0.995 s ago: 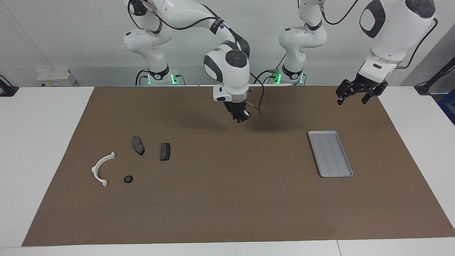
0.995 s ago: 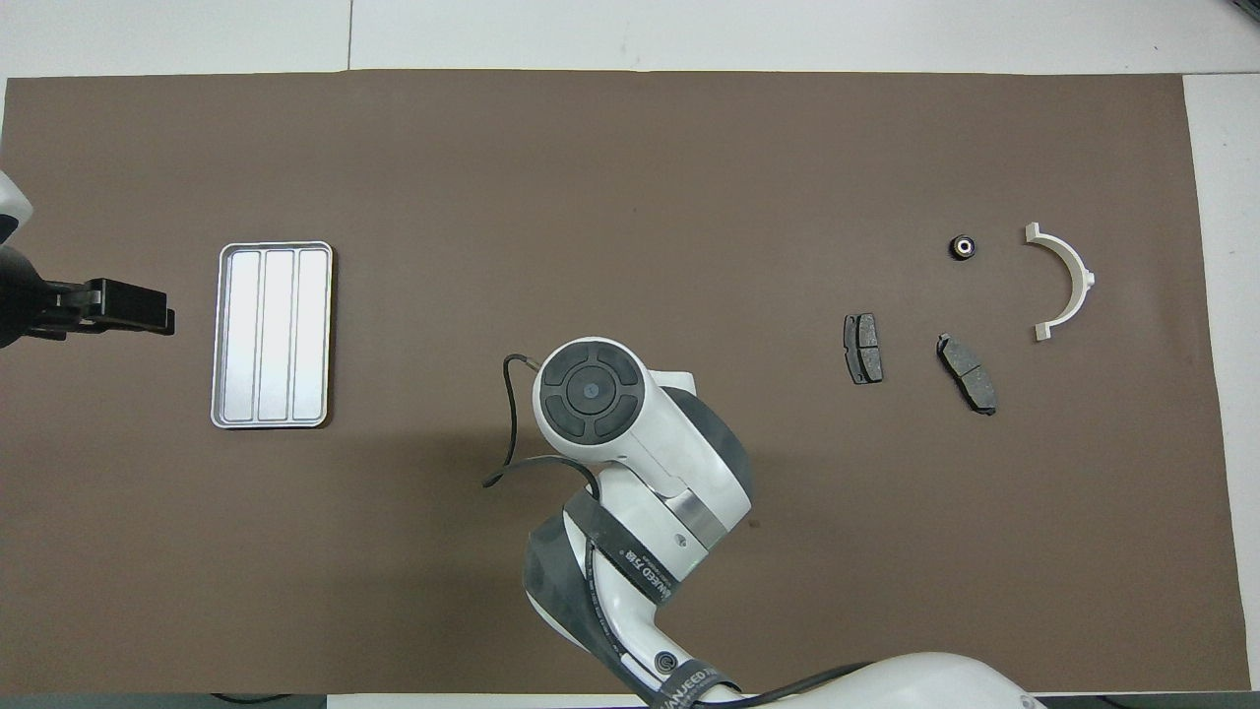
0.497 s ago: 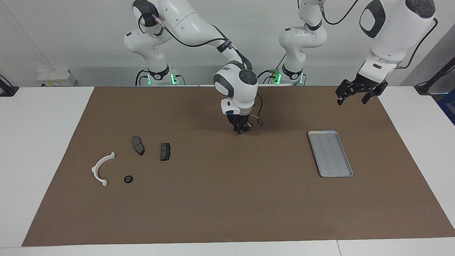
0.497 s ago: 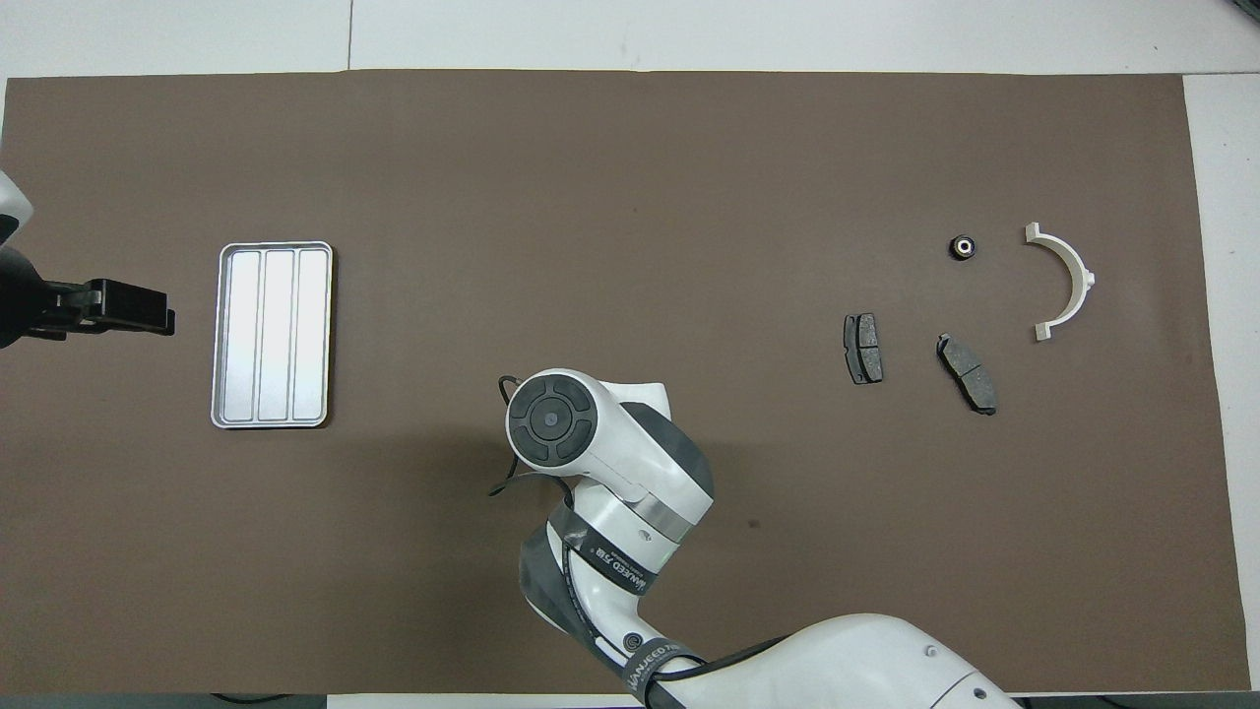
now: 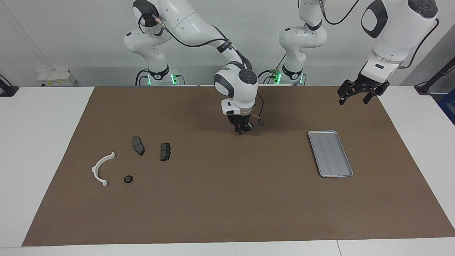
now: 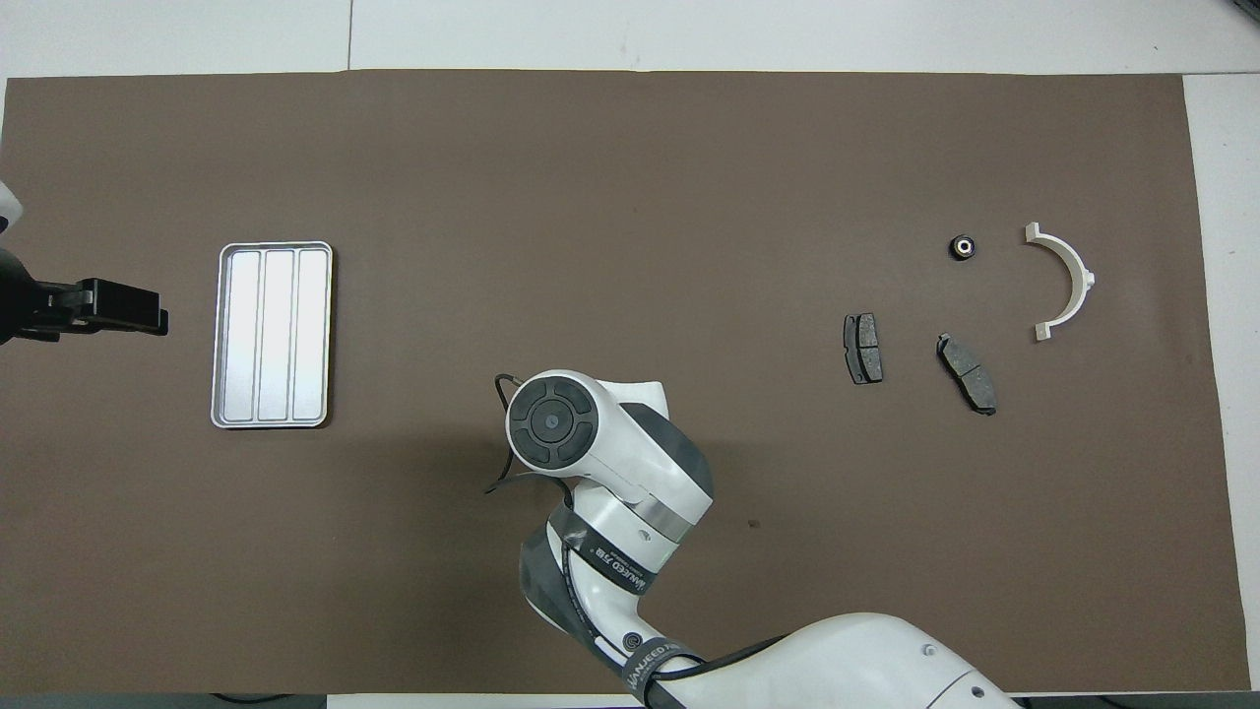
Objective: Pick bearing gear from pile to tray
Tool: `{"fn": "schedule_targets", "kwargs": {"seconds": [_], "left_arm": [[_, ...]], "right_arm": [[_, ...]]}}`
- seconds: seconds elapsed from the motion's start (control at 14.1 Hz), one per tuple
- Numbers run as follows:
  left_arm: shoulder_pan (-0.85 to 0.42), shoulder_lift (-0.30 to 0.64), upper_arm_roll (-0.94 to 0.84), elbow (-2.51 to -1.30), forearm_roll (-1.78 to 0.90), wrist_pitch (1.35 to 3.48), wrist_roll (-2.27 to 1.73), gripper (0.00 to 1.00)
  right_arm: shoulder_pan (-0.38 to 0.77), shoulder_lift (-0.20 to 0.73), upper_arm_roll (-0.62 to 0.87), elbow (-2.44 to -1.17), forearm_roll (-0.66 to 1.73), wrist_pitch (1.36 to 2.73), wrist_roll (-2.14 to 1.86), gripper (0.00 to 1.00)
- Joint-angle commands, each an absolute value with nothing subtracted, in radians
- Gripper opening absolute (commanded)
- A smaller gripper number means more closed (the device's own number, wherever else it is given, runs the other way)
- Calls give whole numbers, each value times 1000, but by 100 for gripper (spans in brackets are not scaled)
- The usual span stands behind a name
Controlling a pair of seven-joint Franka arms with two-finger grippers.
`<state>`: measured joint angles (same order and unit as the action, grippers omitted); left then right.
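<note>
The pile lies toward the right arm's end of the brown mat: a white curved arc (image 5: 102, 168) (image 6: 1068, 281), two dark grey brake pads (image 5: 138, 145) (image 5: 165, 151) (image 6: 863, 348) (image 6: 968, 372), and one small black ring (image 5: 128, 179) (image 6: 963, 246). The silver tray (image 5: 330, 153) (image 6: 273, 335) lies empty toward the left arm's end. My right gripper (image 5: 242, 130) points down, low over the mat's middle, between pile and tray; its wrist hides it in the overhead view. My left gripper (image 5: 358, 95) (image 6: 118, 307) is open and empty, raised beside the tray.
The brown mat (image 5: 227, 199) covers most of the white table (image 5: 39, 142). A loose black cable (image 5: 259, 117) hangs by the right wrist. Bare mat lies between the pile and the tray.
My right gripper has come down close to the mat and moved a little toward the tray's end, then held nearly still. The left gripper has barely shifted. The parts have not moved.
</note>
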<state>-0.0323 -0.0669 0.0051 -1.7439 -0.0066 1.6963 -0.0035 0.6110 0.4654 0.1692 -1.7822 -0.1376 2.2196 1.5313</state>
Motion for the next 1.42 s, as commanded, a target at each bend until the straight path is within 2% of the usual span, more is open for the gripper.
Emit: {"fn": "schedule_targets", "kwargs": {"seconds": [0.0, 0.07, 0.21, 0.43, 0.57, 0.85, 1.14, 1.35], "left_arm": [[-20, -94, -2, -1772, -23, 1713, 2, 100], [-20, -94, -2, -1773, -23, 1713, -2, 100], [-18, -95, 2, -1773, -23, 1723, -15, 100], [-18, -95, -2, -1775, -23, 1730, -35, 100], [-20, -94, -2, -1775, -23, 1761, -57, 100], [-35, -95, -2, -1782, -23, 1763, -80, 100], [-48, -95, -9, -1792, -21, 1764, -89, 100], [-148, -68, -9, -1819, -14, 1833, -211, 100]], "right_arm": [[615, 463, 169, -1798, -166, 2247, 1571, 2], [615, 463, 169, -1798, -166, 2247, 1571, 15], [615, 463, 169, -1798, -166, 2247, 1571, 53], [615, 463, 169, -1795, -166, 2241, 1580, 84], [615, 462, 167, -1786, -166, 2221, 1580, 98], [572, 433, 169, -1689, -175, 2073, 1537, 100], [467, 324, 170, -1681, -164, 1981, 1309, 100], [370, 259, 170, -1681, -158, 1918, 1055, 100]]}}
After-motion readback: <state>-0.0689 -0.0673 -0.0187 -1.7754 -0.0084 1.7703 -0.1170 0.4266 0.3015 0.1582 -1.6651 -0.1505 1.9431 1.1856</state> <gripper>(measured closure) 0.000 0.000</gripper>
